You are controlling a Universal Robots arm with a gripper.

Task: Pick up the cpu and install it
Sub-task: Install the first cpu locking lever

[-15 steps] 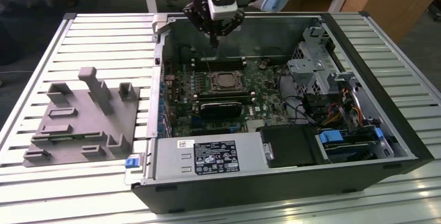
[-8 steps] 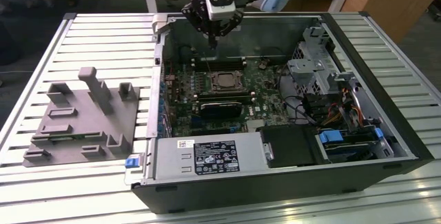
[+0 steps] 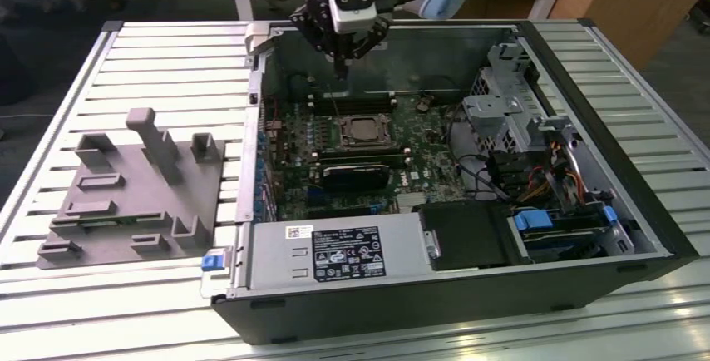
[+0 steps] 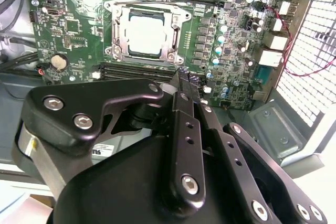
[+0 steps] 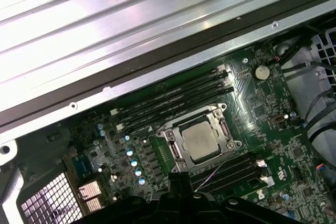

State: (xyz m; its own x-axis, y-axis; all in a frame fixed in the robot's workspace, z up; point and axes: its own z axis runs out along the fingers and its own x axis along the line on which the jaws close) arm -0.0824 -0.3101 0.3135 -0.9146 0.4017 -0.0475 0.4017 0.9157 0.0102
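The cpu, a small square chip with a silver-grey top, lies flat inside the metal-framed socket on the green motherboard in the open computer case. In both wrist views the cpu sits squarely within the socket frame. My gripper hangs above the board, behind the socket and near the case's back wall, well clear of the chip. Its black fingers are drawn together to a narrow tip, shut, with nothing between them.
Memory sticks flank the socket. A black block sits in front of them, and a grey power supply fills the case's front. Drive cage and cables crowd the exterior view's right. A grey holder fixture stands on the slatted table.
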